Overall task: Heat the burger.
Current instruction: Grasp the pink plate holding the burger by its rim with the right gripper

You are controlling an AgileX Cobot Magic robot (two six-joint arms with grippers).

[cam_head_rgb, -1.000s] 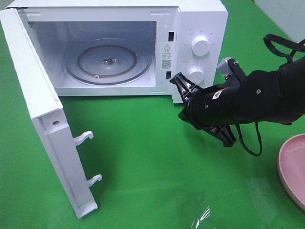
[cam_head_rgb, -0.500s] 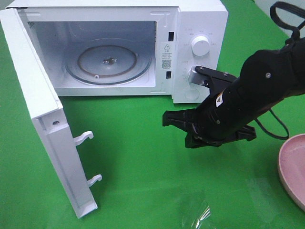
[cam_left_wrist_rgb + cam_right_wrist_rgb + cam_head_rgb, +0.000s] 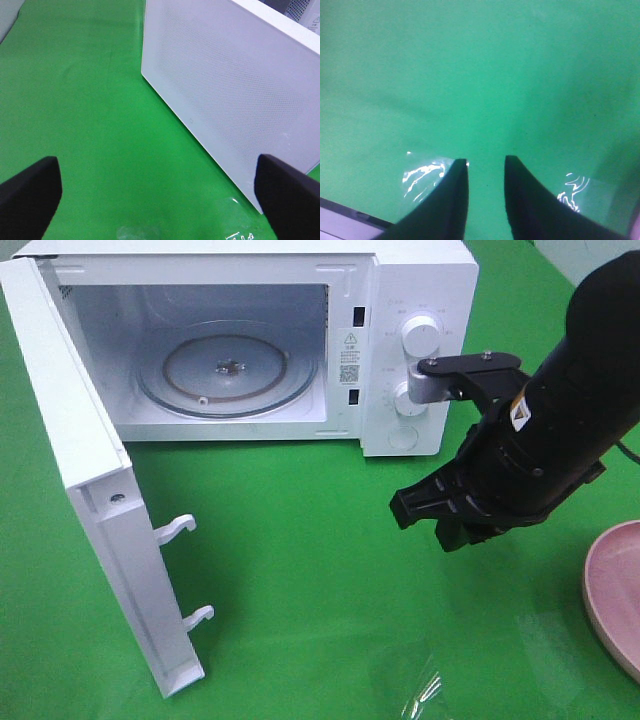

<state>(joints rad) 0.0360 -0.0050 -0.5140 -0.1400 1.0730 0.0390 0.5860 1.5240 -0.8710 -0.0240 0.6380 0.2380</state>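
Hanging above the green worktop [image 3: 300,580] in front of the microwave [image 3: 420,280], the right claw [image 3: 425,523] points down toward the cloth, and its wrist view shows the two dark fingers a narrow gap apart with nothing between them. The burger cannot be seen in any view. Only the rim of a pink plate [image 3: 615,590] shows at the right edge of the high view, bare as far as it is visible. My guess is that the burger lies off-frame on that side, so the pickup would take the claw rightward, away from the oven, though the frames cannot confirm it. The microwave door [image 3: 80,470] stands swung wide and the glass turntable [image 3: 225,370] sits bare, so the cavity looks ready to receive food. The left claw [image 3: 157,187] is spread wide and empty, facing the door's outer face, well apart from the plate. That makes the right arm the nearer one for the fetch. The burger's orientation cannot be judged.
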